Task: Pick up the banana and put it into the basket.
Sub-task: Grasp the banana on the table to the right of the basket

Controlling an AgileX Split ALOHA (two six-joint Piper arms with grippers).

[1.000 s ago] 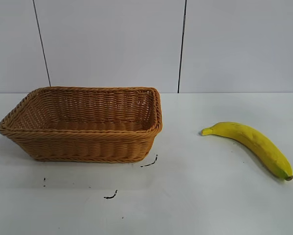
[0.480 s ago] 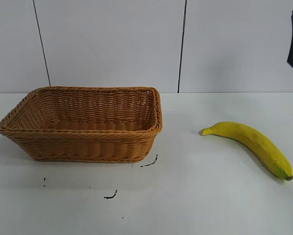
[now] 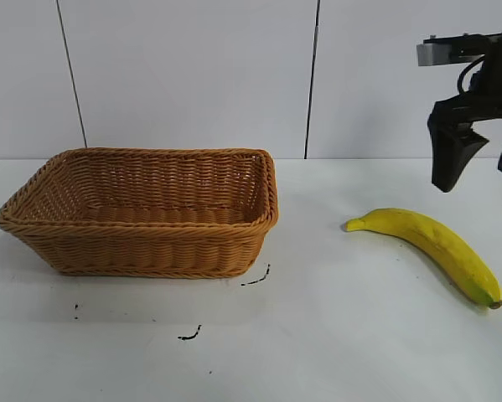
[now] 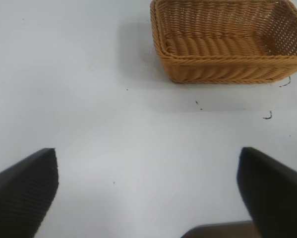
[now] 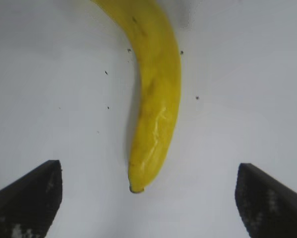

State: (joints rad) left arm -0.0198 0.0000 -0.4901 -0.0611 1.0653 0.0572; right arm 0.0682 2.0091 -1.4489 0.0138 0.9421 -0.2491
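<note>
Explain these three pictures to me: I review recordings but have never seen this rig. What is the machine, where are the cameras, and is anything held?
It is a two-arm table robot. One camera faces the table; one sits on each wrist. On the white table stand a wicker basket and, apart from it, a banana. The right gripper hangs open above the banana; its wrist view looks down on it between the two dark fingers. The left gripper, open, shows only in its own wrist view, off from the basket. Nothing is held.

Banana (image 3: 431, 243) right of basket (image 3: 142, 251)
</note>
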